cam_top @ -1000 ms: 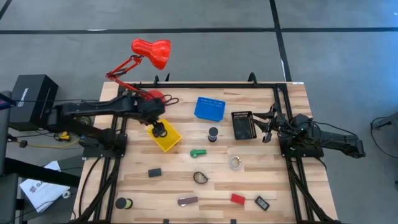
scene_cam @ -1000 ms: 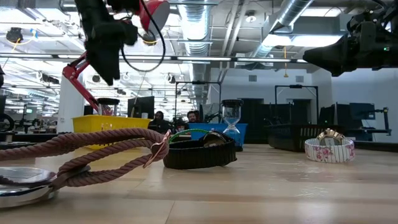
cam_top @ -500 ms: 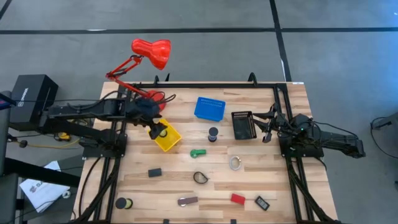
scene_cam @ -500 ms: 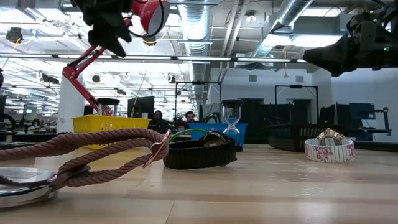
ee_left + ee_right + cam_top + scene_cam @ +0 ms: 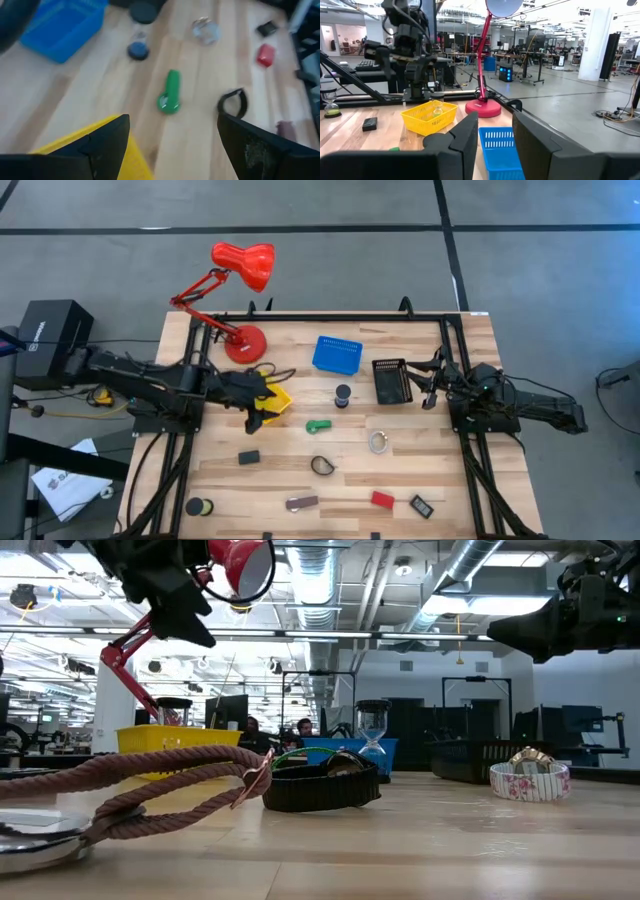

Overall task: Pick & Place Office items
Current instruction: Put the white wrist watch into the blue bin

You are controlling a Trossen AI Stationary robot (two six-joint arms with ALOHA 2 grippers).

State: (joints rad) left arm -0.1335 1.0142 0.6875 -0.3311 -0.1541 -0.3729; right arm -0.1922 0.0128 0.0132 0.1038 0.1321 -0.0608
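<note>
My left gripper (image 5: pixel 262 406) hangs open above the yellow basket (image 5: pixel 275 402), high over the table in the low view (image 5: pixel 172 595), with nothing between its fingers. A small hourglass stands inside that basket. Loose on the wood lie the green piece (image 5: pixel 170 92), black loop (image 5: pixel 322 466), clear ring (image 5: pixel 378 442), red block (image 5: pixel 382 499), brownish bar (image 5: pixel 301 503), two black blocks (image 5: pixel 249 457) (image 5: pixel 422 505), an hourglass with black ends (image 5: pixel 199 506) and a small dark round item (image 5: pixel 343 394). My right gripper (image 5: pixel 430 386) waits open beside the black basket (image 5: pixel 392 380).
The blue basket (image 5: pixel 337 353) stands at the far middle. The red desk lamp (image 5: pixel 240 340) has its base by the far left corner. Black frame rails (image 5: pixel 470 470) run along the table's left and right sides. Bare wood lies between the scattered items.
My left gripper has risen slightly above the yellow basket and swung toward the table's near edge. It has tipped from pointing down to slanting forward. The left arm has moved toward the near edge. The right arm has kept still.
</note>
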